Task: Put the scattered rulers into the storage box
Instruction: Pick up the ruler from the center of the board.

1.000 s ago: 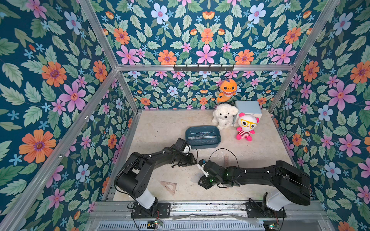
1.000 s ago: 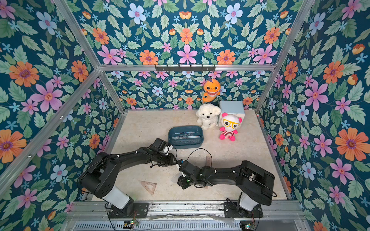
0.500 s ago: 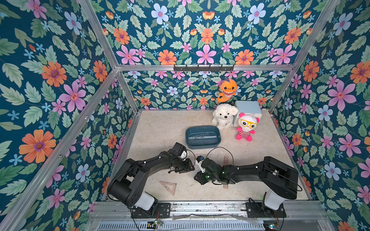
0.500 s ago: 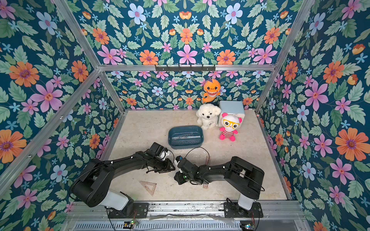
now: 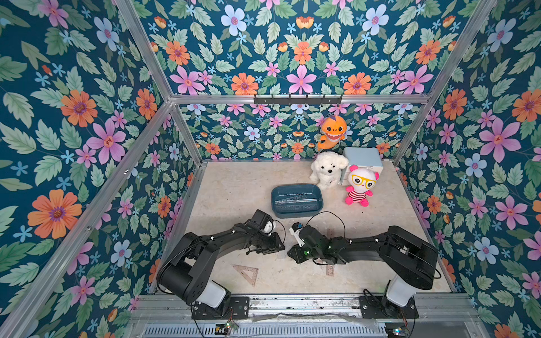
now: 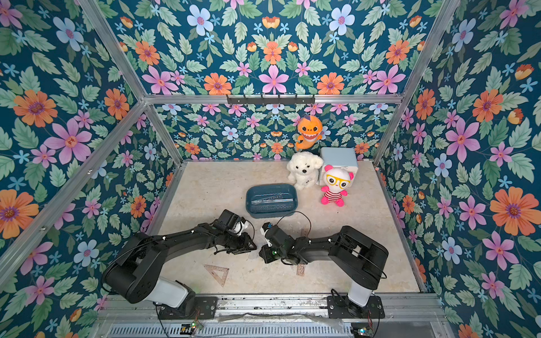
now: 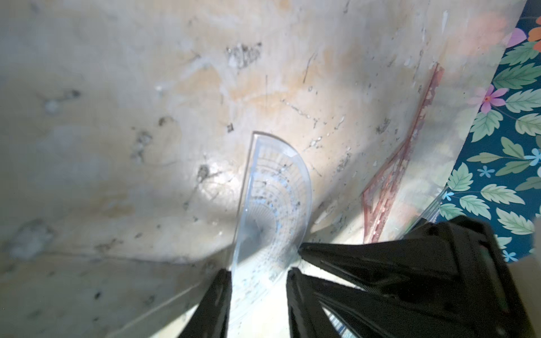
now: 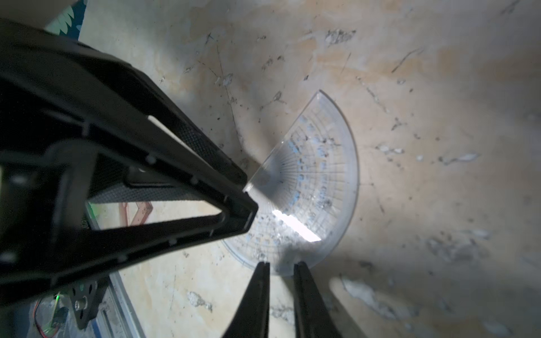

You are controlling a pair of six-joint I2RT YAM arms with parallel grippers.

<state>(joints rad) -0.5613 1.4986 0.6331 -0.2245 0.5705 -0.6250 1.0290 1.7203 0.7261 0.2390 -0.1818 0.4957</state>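
Left gripper (image 7: 259, 273): fingers part-way apart, straddling one end of the protractor (image 8: 316, 175), one at its straight edge, one at its curved rim; whether they pinch it cannot be told. A set square (image 5: 246, 267) lies behind this gripper, toward its base. Right gripper (image 8: 281, 264): fingers nearly together with a slit between them, tips at the protractor's curved rim. Box (image 5: 295, 215), holding rulers (image 5: 295, 200), sits just beyond both grippers. One ruler (image 5: 330, 269) lies under the right arm.
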